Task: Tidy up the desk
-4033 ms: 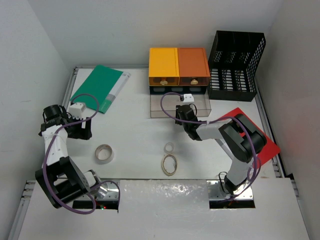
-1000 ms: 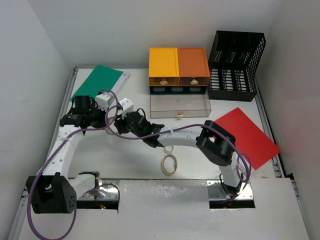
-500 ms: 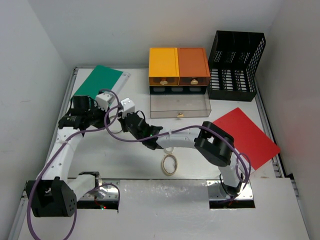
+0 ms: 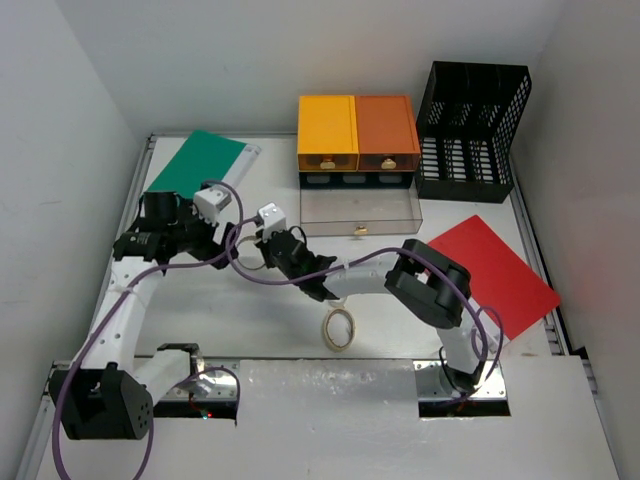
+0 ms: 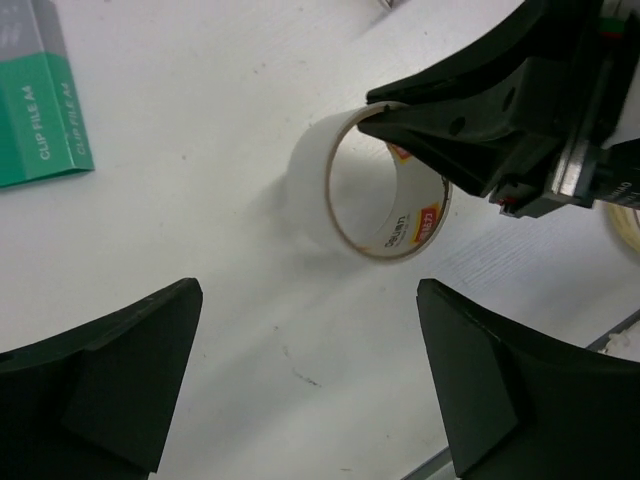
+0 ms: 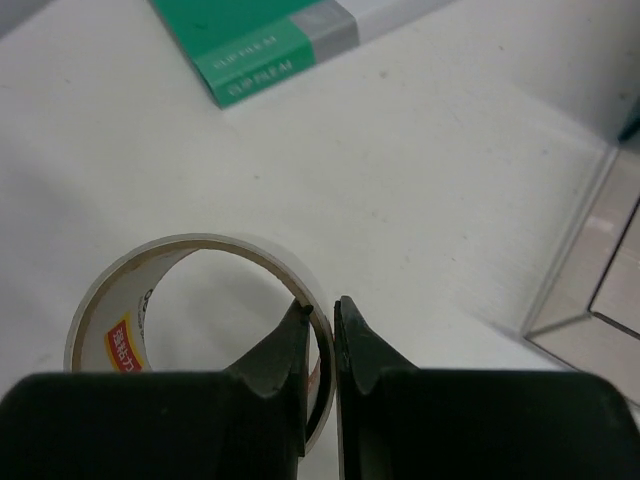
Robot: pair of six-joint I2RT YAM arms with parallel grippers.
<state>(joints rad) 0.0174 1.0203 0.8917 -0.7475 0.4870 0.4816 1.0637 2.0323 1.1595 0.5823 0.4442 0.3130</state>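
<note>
Plain white walls (image 4: 300,45) enclose the desk (image 4: 260,320) on its left, far and right sides, softly, evenly lit.

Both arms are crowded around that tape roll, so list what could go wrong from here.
1. The right end effector pinches only the thin wall of the tape roll at one spot, so it may pivot or slip when carried.
2. The open left end effector sits close by and purple cables loop between the arms; moving apart could snag one.
</note>
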